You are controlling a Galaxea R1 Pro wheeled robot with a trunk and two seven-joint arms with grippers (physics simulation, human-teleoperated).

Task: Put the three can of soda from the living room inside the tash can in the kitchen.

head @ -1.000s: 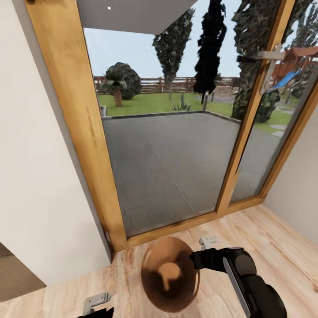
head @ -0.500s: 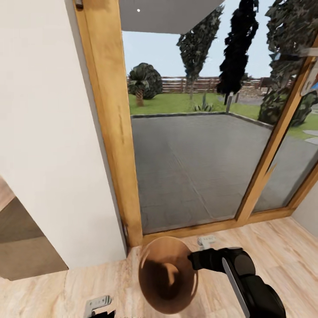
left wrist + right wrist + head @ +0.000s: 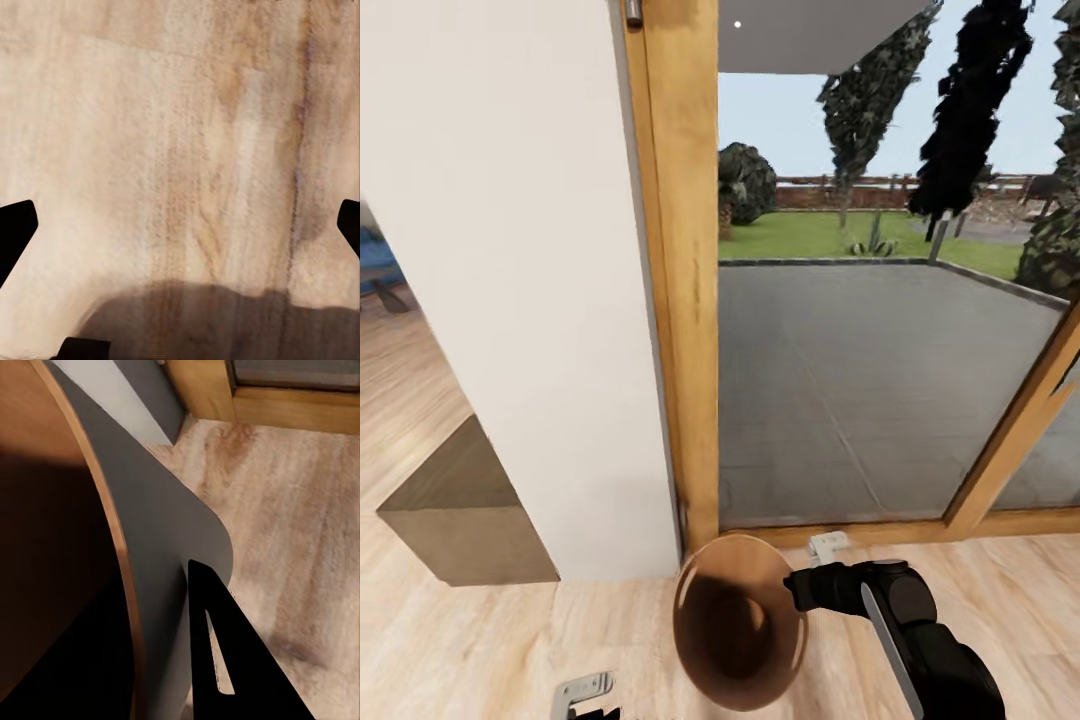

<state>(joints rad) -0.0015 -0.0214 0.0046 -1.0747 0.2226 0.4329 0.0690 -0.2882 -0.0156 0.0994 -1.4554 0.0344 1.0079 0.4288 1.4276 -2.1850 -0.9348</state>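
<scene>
From the robot's head camera, a strip of the living room [image 3: 380, 270] with a patch of blue furniture showed at nine o'clock, past the edge of a white wall [image 3: 530, 280]. A low brown block [image 3: 465, 520] sat on the pale wood floor [image 3: 450, 650] at the wall's foot, toward eight o'clock. At the frame's six-to-seven o'clock edge, a grey finger of the left hand [image 3: 582, 692] poked into view; the left wrist camera looked down on bare floorboards with dark fingertips [image 3: 15, 229] at either edge, spread wide apart and holding nothing. Just right of the wall stood the wood-framed glass door [image 3: 685, 300], with a paved terrace [image 3: 860, 380], lawn and trees beyond it. The tash can [image 3: 740, 622] hung at six o'clock, tilted so its glossy brown inside faced the camera, in front of the door frame's base. The right hand [image 3: 805, 590] met the can's rim at about five o'clock, closed on it; the right wrist camera showed black fingers on either side of the can's wall.
</scene>
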